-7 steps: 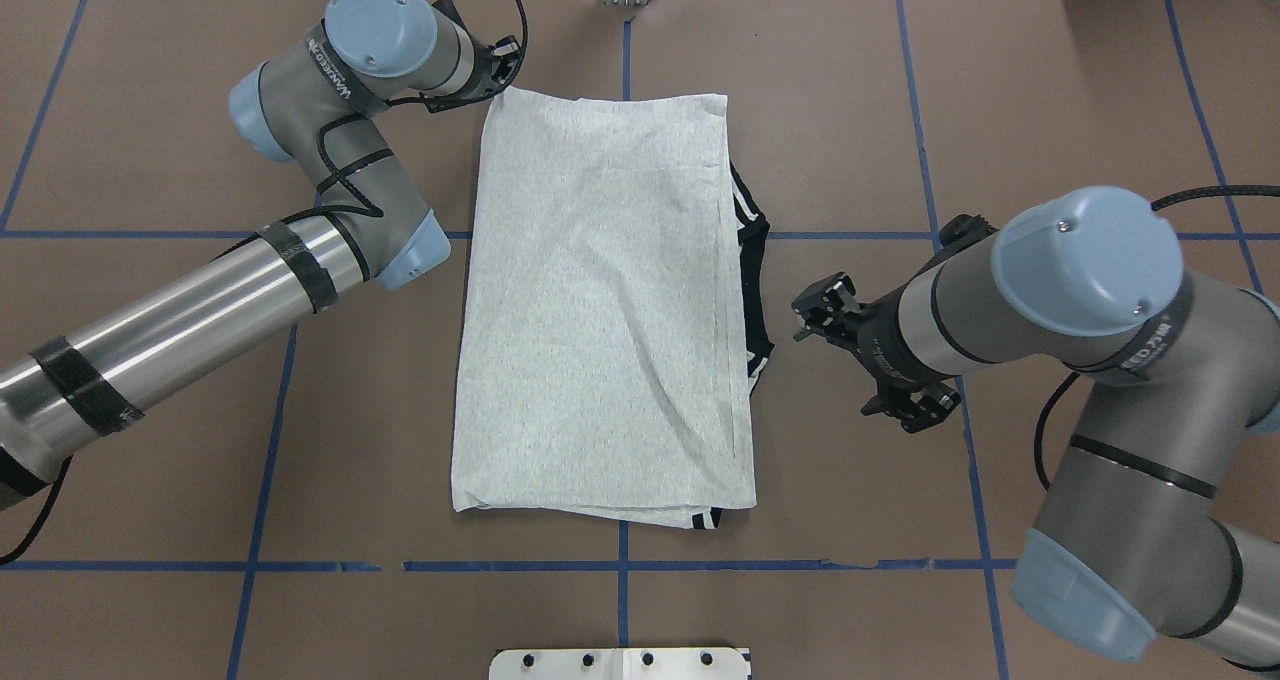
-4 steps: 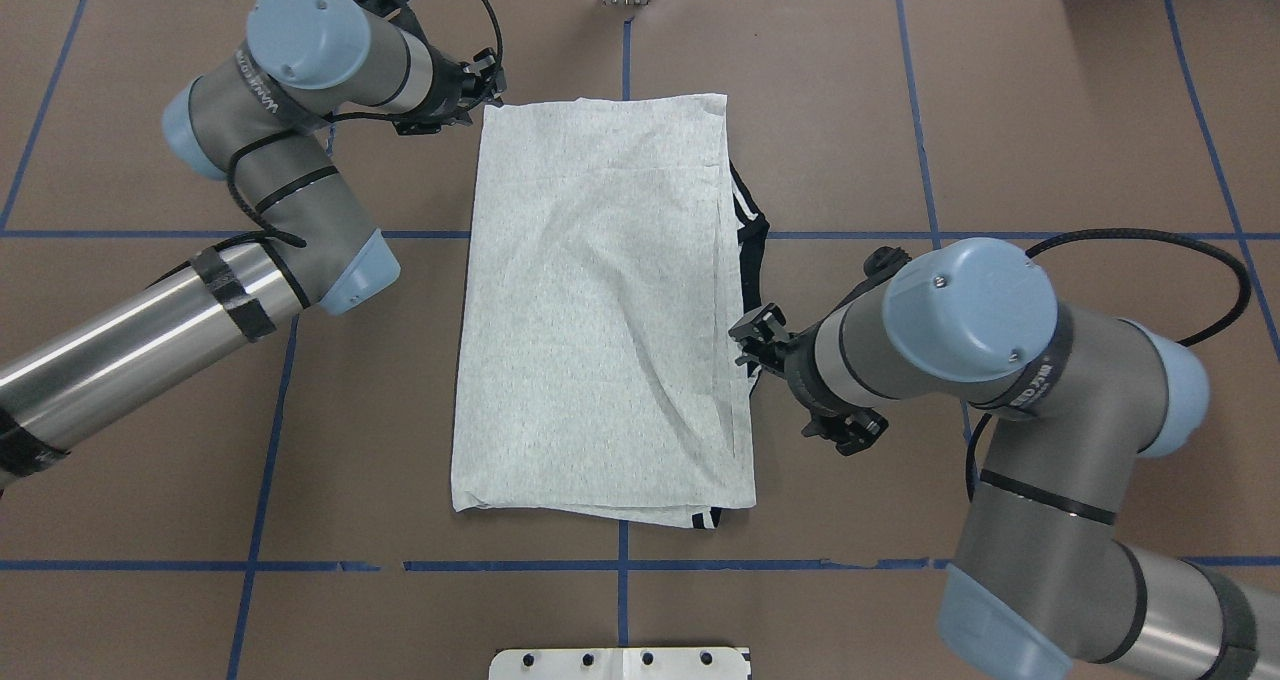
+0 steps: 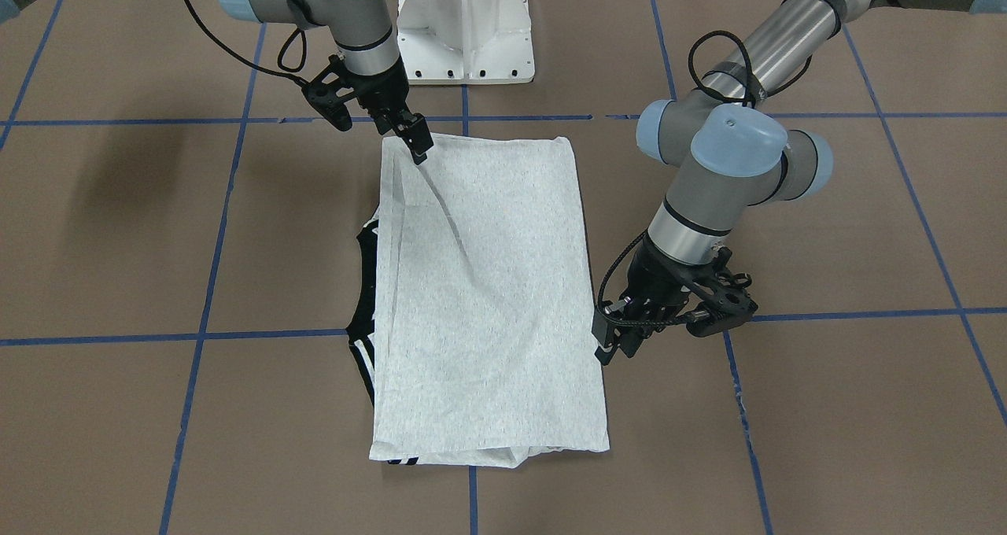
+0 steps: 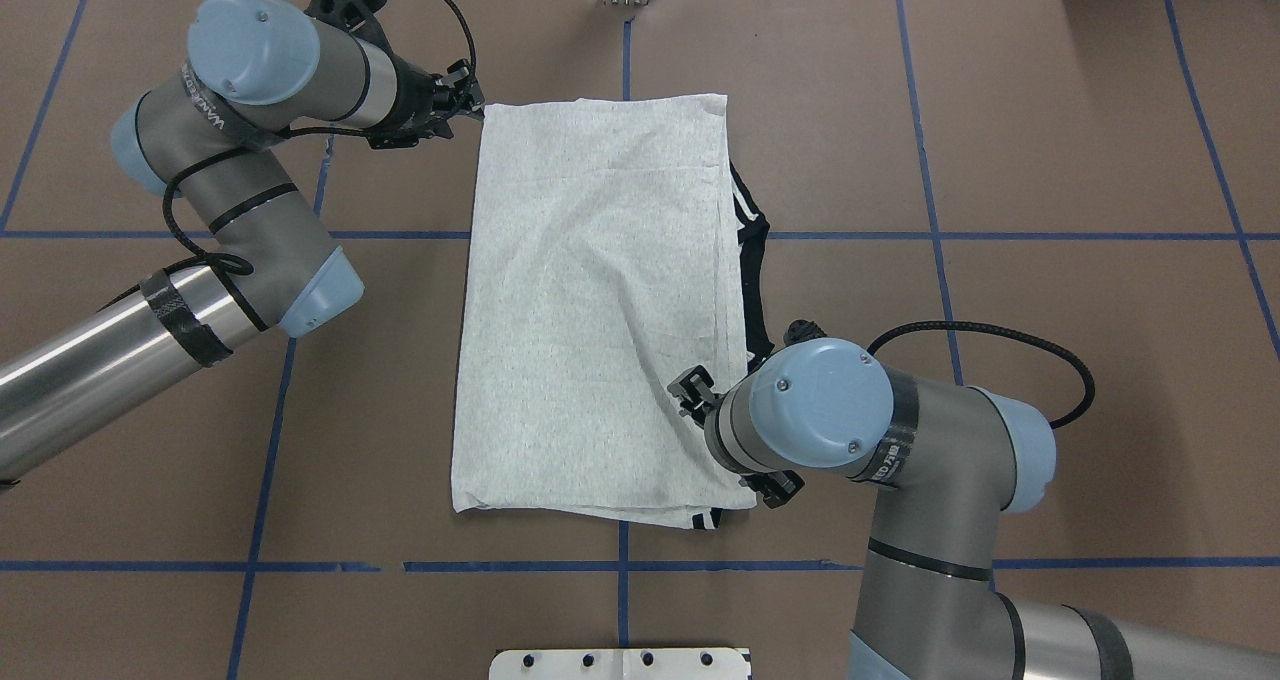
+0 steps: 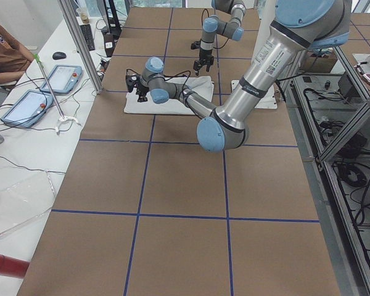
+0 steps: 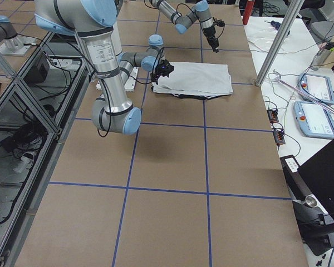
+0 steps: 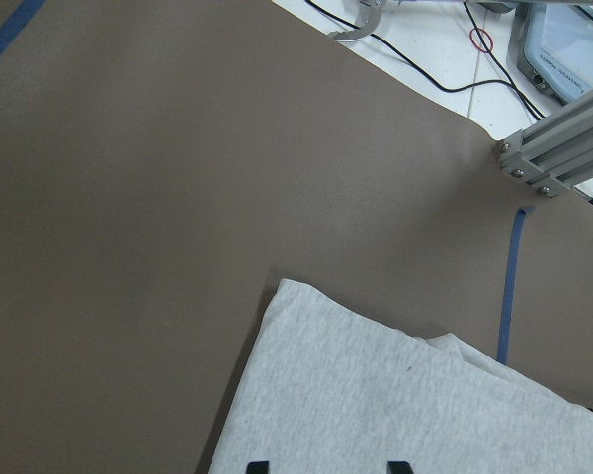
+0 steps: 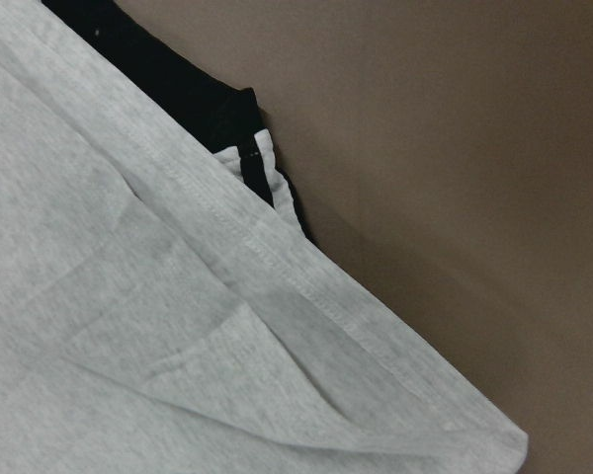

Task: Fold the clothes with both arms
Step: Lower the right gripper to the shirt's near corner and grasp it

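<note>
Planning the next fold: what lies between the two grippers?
Only the grey T-shirt: right gripper at one corner, left gripper at the opposite long edge. The front-facing view shows it.

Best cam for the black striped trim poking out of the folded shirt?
Right wrist-mounted: black striped trim close up, stripes sharp. Overhead and front-facing show it small at the T-shirt edge; side views too distant; left wrist not.

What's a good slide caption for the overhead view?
Folded grey T-shirt on the table, left gripper at its far left corner, right gripper over its near right edge.
</note>
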